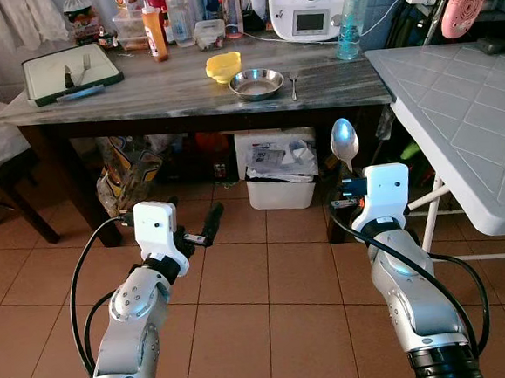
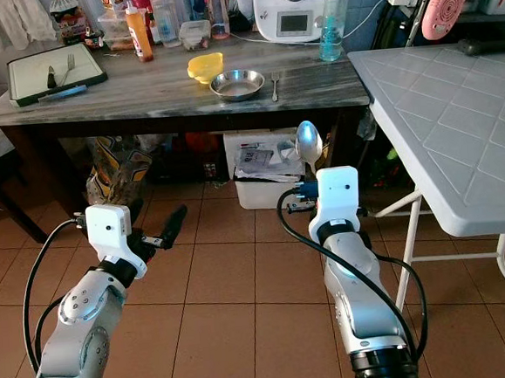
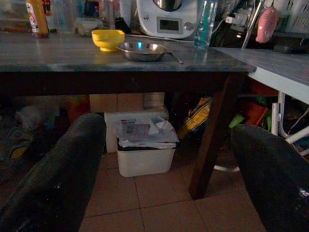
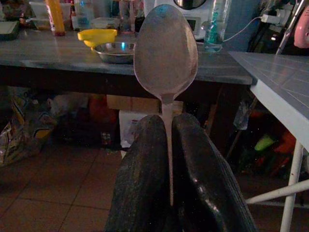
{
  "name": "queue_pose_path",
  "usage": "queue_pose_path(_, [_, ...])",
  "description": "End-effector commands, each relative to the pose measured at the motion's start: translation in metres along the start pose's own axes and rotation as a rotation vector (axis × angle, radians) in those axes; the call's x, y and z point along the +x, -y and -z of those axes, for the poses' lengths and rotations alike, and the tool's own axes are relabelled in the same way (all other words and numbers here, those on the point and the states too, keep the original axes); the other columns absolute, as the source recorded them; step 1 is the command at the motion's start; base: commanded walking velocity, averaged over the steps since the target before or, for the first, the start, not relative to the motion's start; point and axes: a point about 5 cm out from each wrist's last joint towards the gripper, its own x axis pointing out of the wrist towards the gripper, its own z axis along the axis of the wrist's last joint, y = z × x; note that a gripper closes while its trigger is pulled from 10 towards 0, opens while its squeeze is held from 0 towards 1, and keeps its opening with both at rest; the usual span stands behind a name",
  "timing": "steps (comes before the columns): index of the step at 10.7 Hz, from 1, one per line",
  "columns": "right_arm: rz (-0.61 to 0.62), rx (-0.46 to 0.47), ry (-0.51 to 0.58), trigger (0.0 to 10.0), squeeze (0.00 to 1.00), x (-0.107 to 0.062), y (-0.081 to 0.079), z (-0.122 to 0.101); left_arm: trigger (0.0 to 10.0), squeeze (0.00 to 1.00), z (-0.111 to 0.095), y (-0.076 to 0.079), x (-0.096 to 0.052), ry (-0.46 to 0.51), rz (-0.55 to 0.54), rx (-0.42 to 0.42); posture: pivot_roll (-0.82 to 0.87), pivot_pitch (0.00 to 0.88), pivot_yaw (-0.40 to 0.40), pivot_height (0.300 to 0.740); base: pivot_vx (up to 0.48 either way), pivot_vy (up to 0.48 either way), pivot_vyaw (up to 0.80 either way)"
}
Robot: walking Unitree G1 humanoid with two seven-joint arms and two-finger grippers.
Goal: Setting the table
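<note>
A metal spoon (image 4: 165, 48) stands bowl-up in my right gripper (image 4: 168, 126), which is shut on its handle; the spoon (image 1: 344, 142) is held above table height, short of the dark table (image 1: 140, 97). On that table sit a steel bowl (image 1: 256, 84), a yellow bowl (image 1: 224, 66) just behind it and a fork (image 1: 293, 84) to its right. A green-rimmed tray (image 1: 47, 74) at the table's left end carries a fork and a knife. My left gripper (image 1: 213, 220) is open and holds nothing, its fingers (image 3: 63, 174) spread wide.
A white folding table (image 1: 465, 111) stands close on the right. Under the dark table are a white bin (image 1: 280, 187) and a patterned bag (image 1: 129, 172). Bottles (image 1: 350, 19) and a kitchen machine (image 1: 308, 5) line the back. Tiled floor lies between me and the table.
</note>
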Motion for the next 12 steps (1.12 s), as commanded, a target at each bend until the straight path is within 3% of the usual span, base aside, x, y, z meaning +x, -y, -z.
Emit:
queue_pose_path(1, [0.019, 0.008, 0.026, 10.0, 0.0, 0.0005, 0.0032, -0.0063, 10.0, 0.0, -0.004, 0.0004, 0.0012, 0.018, 0.01, 0.006, 0.05, 0.0, 0.026, 0.74, 0.247, 0.0, 0.0])
queue_pose_path(12, [0.057, -0.004, 0.035, 10.0, 0.0, 0.0046, 0.0085, -0.0079, 10.0, 0.0, -0.004, 0.0043, 0.0047, 0.022, 0.046, 0.007, 0.04, 0.0, 0.019, 0.74, 0.329, 0.0, 0.0])
